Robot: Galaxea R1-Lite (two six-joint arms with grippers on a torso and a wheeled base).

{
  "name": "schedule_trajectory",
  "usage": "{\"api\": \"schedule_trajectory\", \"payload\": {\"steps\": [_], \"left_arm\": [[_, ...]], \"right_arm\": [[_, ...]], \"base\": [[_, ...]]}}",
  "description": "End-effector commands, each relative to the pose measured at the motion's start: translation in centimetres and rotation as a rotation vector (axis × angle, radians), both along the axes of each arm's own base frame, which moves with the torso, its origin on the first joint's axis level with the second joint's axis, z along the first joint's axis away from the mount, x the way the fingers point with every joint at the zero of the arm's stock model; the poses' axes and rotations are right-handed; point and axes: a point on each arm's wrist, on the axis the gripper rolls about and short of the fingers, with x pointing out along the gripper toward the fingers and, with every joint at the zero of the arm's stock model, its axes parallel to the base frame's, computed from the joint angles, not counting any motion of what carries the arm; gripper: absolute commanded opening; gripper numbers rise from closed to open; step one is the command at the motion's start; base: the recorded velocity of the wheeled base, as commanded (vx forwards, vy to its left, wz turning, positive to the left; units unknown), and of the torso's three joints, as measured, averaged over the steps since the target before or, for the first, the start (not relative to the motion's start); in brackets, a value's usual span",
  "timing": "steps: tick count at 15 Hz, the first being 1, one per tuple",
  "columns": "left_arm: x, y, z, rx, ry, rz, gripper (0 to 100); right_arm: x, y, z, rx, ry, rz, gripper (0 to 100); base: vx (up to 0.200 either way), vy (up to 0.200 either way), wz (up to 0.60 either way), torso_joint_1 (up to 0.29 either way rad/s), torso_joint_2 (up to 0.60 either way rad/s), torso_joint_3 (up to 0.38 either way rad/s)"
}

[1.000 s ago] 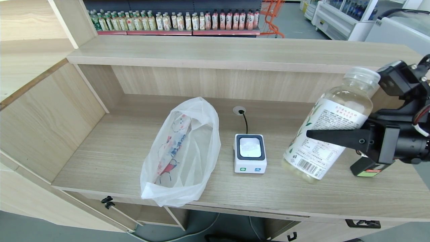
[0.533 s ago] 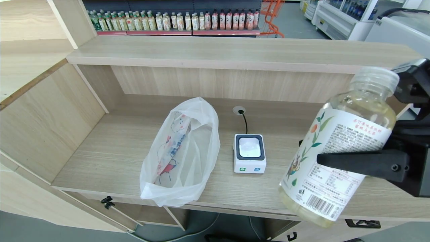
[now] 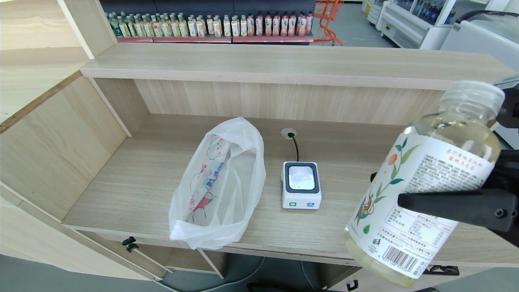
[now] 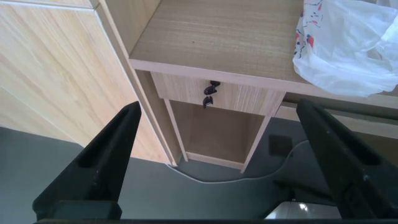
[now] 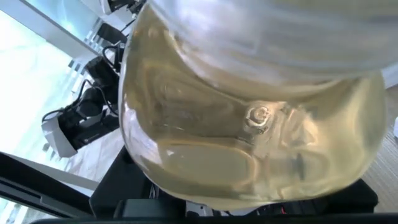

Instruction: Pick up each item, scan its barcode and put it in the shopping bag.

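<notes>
Right jaws are clamped across the label of the bottle [image 3: 425,182], one black finger [image 3: 446,205] lying over the front. The bottle is held up in the air, tilted with its cap toward 1 o'clock and its base toward 7. The right wrist view looks straight into the pale drink through the bottle's shoulder. The left jaws are spread wide with nothing between the fingers [image 4: 99,168], hanging out past the tabletop's front edge, near the bag's corner [image 4: 348,50].

Progress, as I read it: the pickup of this one is done, the scan and the bagging aren't. The barcode [image 3: 399,259] sits low on the label and faces up toward the head camera, not the scanner [image 3: 301,184], so it'll need turning. The shopping bag [image 3: 221,182] lies at 9 o'clock of the scanner, mouth toward 12. There's something with red and blue print in it, but I can't tell if that's an item or the bag's own pattern.

Room to move: the bottle is at roughly 4 o'clock of the scanner, with bare tabletop [image 3: 142,182] between them, so it's an open path. Tight spots are the back panel [image 3: 263,101] and the ledge above it at 12, the side wall [image 3: 61,154] at 9, and the scanner's cable [image 3: 297,148] running off to 12. The front edge is just beside the bag at 6.
</notes>
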Motion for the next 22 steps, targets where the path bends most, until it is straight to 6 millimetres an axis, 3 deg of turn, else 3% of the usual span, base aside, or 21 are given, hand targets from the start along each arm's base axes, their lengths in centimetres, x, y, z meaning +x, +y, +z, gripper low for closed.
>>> {"api": "schedule_trajectory", "payload": {"steps": [1,3,5,8,11,14,18,22], "left_arm": [[0.0,0.0,0.0,0.000,0.001,0.001,100],[0.0,0.0,0.0,0.000,0.001,0.001,100],[0.0,0.0,0.0,0.000,0.001,0.001,100],[0.0,0.0,0.0,0.000,0.000,0.001,100],[0.0,0.0,0.0,0.000,0.000,0.001,100],[0.0,0.0,0.0,0.000,0.001,0.001,100],[0.0,0.0,0.0,0.000,0.000,0.001,100],[0.0,0.0,0.0,0.000,0.001,0.001,100]], "right_arm": [[-0.1,0.0,0.1,0.002,-0.008,0.000,0],[-0.1,-0.2,0.2,0.001,-0.033,-0.010,0],[0.7,-1.0,-0.2,-0.050,-0.199,-0.070,0],[6.1,-3.0,-2.1,-0.259,-0.594,-0.198,0],[11.6,-2.5,-2.5,-0.335,-0.829,-0.195,0],[15.4,-1.0,-4.8,-0.311,-0.910,-0.147,0],[18.7,-0.4,-7.6,-0.303,-1.035,-0.054,0],[20.7,0.1,-9.6,-0.304,-1.090,-0.010,0]], "base": [[0.000,0.000,0.00,0.000,0.00,0.000],[0.000,0.000,0.00,0.000,0.00,0.000],[0.000,0.000,0.00,0.000,0.00,0.000],[0.000,0.000,0.00,0.000,0.00,0.000],[0.000,0.000,0.00,0.000,0.00,0.000],[0.000,0.000,0.00,0.000,0.00,0.000],[0.000,0.000,0.00,0.000,0.00,0.000],[0.000,0.000,0.00,0.000,0.00,0.000]]}}
